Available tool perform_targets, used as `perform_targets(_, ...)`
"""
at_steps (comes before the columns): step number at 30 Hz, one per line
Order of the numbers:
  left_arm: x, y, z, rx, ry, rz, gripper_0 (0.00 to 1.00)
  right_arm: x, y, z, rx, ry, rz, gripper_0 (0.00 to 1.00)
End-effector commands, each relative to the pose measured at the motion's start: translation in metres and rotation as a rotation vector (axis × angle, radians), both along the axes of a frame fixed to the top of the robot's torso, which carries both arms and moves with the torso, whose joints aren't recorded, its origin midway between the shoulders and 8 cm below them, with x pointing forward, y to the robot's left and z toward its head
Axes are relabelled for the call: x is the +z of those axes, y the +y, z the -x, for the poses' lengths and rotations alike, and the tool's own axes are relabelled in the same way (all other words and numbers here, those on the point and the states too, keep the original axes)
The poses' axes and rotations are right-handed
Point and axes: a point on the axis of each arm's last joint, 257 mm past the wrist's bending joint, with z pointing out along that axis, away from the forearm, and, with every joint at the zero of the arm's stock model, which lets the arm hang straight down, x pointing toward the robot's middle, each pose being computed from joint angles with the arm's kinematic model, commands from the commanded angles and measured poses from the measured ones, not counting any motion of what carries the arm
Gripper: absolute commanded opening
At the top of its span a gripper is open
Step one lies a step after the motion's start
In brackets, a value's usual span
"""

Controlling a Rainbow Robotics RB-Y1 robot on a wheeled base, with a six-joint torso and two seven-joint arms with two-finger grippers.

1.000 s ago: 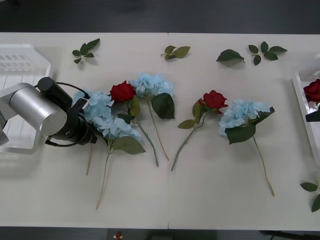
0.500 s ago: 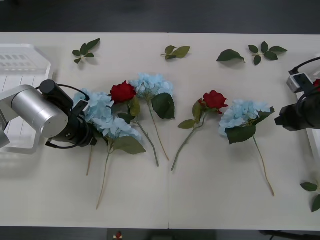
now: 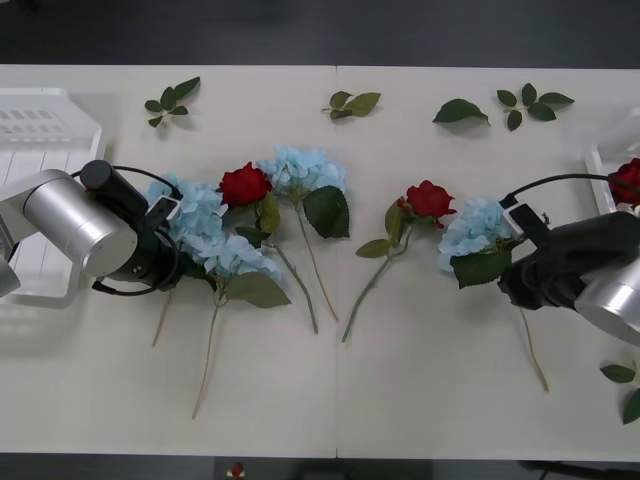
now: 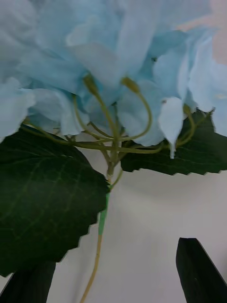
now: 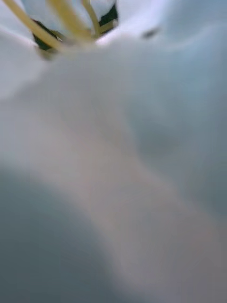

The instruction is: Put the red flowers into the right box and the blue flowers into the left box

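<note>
Since half a second back, your right arm is swinging in from the table's right edge, and the right gripper [image 4: 113,277] is now closing in on the rightmost blue hydrangea [image 3: 472,232]. From the right wrist view you're looking at its black fingers [image 4: 201,274] standing apart, straddling the stem [image 4: 100,236] just below the big leaves [image 4: 45,199], nothing pinched yet.

Over on your left, the left gripper [image 3: 178,262] is buried against the leftmost pair of blue flowers [image 3: 200,228]; its stem seems to be shifting a bit too. Can't tell if those fingers are apart or together, since petals are pressing right up on that wrist camera.

Progress-wise: you're early. One red rose [image 3: 628,180] is already lying in the right box [image 3: 600,200], at the frame's edge. Two red roses [image 3: 245,184] are waiting on the table, one left of centre and one [image 3: 430,199] right of centre. All four blue heads are lying on the table, and the left box [image 3: 40,130] isn't holding any flower I can see. Loose leaf sprigs [image 3: 350,102] are sitting along the far side.

No brands, labels or readable writing anywhere.
</note>
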Motion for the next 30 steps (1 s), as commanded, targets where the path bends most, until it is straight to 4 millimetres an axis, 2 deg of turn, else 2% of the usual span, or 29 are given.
perform_targets(1, 0.012, -0.021, -0.009, -0.036, -0.029, 0.014, 0.19, 0.001, 0.008, -0.010, -0.025, -0.030, -0.052, 0.74)
perform_targets(4, 0.012, -0.020, -0.009, -0.034, -0.030, 0.013, 0.00, -0.004, 0.010, -0.015, -0.015, -0.045, -0.073, 0.74)
perform_targets(11, 0.014, -0.021, -0.012, -0.036, -0.039, 0.013, 0.00, -0.009, 0.002, -0.025, -0.028, -0.067, -0.095, 0.74)
perform_targets(16, 0.019, -0.021, -0.016, -0.043, -0.051, 0.007, 0.00, -0.018, 0.003, -0.025, -0.037, -0.055, -0.123, 0.74)
perform_targets(23, 0.045, -0.011, -0.025, -0.067, -0.102, -0.025, 0.00, -0.028, 0.010, -0.028, -0.043, -0.050, -0.153, 0.74)
perform_targets(30, 0.054, -0.003, -0.027, -0.069, -0.117, -0.034, 0.00, -0.033, 0.018, -0.032, -0.042, -0.056, -0.175, 0.74)
